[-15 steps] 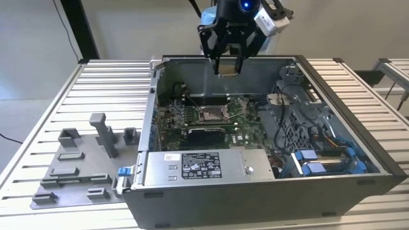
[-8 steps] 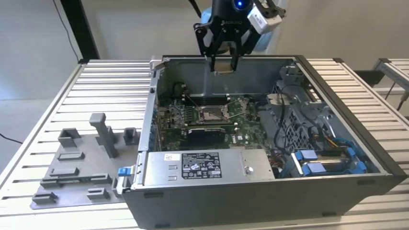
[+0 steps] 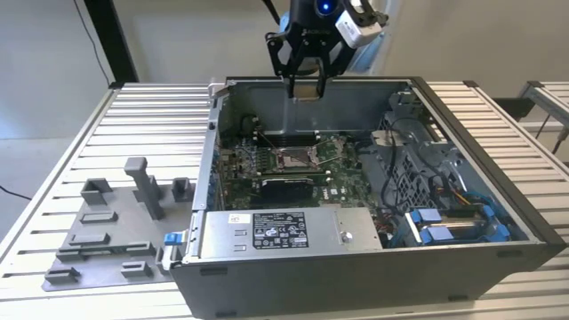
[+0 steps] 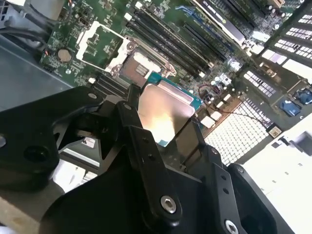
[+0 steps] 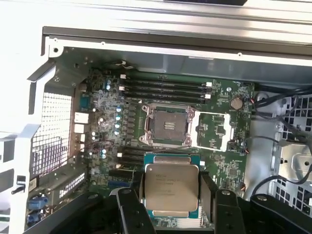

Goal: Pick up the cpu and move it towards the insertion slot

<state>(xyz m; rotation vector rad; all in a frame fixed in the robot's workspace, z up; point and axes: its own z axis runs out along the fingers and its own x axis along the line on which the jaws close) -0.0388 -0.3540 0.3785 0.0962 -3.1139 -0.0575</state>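
My gripper (image 3: pixel 307 85) hangs over the motherboard of the open computer case, shut on the cpu (image 3: pixel 307 92). In both wrist views the cpu (image 5: pixel 170 187) (image 4: pixel 163 114) is a flat square chip with a shiny silver top, clamped by its two opposite edges between the black fingers (image 5: pixel 208 192). The insertion slot (image 3: pixel 294 158) (image 5: pixel 167 126) (image 4: pixel 138 67) lies on the green motherboard, a silver-framed square socket with its cover plate swung open beside it. The cpu is held well above the board and apart from the socket.
The case walls (image 3: pixel 311 110) ring the board. A silver box with a white label (image 3: pixel 277 231) sits at the front, a drive cage with cables (image 3: pixel 418 167) on the exterior view's right. A grey plastic fixture (image 3: pixel 116 227) stands on the slatted table at the left.
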